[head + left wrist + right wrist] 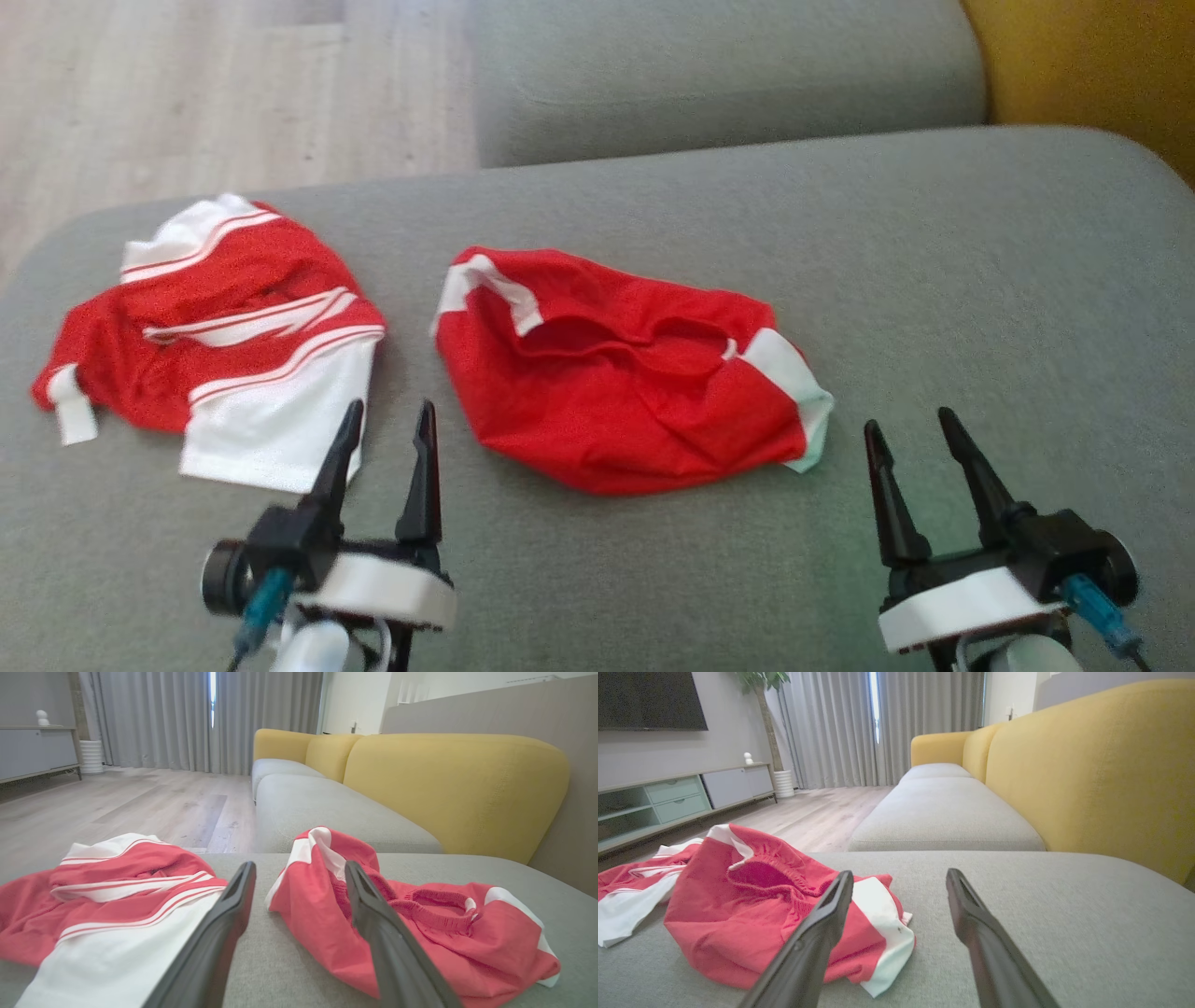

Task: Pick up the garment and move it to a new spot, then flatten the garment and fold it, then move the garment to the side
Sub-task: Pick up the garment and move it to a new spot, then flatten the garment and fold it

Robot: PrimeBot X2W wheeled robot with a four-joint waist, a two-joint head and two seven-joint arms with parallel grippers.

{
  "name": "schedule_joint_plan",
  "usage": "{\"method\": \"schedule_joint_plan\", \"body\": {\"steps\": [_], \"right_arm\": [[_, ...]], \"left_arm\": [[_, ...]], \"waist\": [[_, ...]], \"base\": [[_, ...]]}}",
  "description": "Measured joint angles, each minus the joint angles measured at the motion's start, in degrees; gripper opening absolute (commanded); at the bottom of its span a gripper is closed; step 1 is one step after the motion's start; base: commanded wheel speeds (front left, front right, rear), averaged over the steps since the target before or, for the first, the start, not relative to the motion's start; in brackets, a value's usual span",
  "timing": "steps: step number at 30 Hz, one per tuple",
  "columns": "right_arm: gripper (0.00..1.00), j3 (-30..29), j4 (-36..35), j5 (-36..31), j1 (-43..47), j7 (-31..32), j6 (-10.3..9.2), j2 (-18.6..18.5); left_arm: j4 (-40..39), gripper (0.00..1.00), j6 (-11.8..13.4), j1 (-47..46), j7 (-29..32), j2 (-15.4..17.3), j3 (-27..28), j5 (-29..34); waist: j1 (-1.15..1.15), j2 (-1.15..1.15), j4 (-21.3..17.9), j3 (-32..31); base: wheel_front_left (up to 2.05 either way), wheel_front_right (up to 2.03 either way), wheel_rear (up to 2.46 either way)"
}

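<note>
Both spread and empty, the left gripper (390,407) and right gripper (907,418) should pinch opposite white-trimmed ends of the red shorts (607,401).

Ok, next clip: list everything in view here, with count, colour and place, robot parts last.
shorts: one, red with white side panels, crumpled mid-cushion
jersey: one, red with white stripes, crumpled at the cushion's left end, apart from the shorts
seat cushions: three, grey, one under both garments, two beyond it
backrest sections: three, yellow, along the sofa's right
floor: one, pale wood, left of the sofa
curtains: grey, far wall
cabinet: one, pale, against the left wall
left gripper: one, dark fingers open, empty, near the jersey's white corner
right gripper: one, dark fingers open, empty, right of the shorts
</note>
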Motion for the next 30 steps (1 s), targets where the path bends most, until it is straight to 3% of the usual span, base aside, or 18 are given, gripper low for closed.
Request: {"method": "schedule_joint_plan", "body": {"steps": [9, 15, 21, 30], "right_arm": [[1.0, -1.3, 0.3, -0.5, 3.1, 0.1, 0.0, 0.1], [1.0, -1.7, 0.4, -1.1, 4.6, 0.1, 0.0, 0.2], [1.0, -2.7, 0.8, -1.5, 6.1, 0.1, 0.0, 0.2], [1.0, -3.5, 1.4, -0.8, 6.7, 0.1, 0.0, 0.2]], "left_arm": [[-14.0, 1.0, 0.1, 11.1, -0.2, -5.2, 7.9, 12.1], [-13.4, 1.0, -0.8, 18.7, -0.2, -6.5, 9.2, 13.7], [-14.0, 1.0, -2.6, 18.9, -0.2, -6.8, 10.0, 16.0], [-13.7, 1.0, -3.0, 18.9, -0.2, -7.0, 10.7, 16.9]], "waist": [[0.0, 0.0, 4.8, -3.7], [0.0, 0.0, 6.5, -5.6], [0.01, 0.0, 7.8, -6.7], [0.01, 0.0, 7.5, -7.1]], "base": [[0.0, 0.0, 0.0], [0.0, 0.0, 0.0], [0.0, 0.0, 0.0], [0.0, 0.0, 0.0]]}}
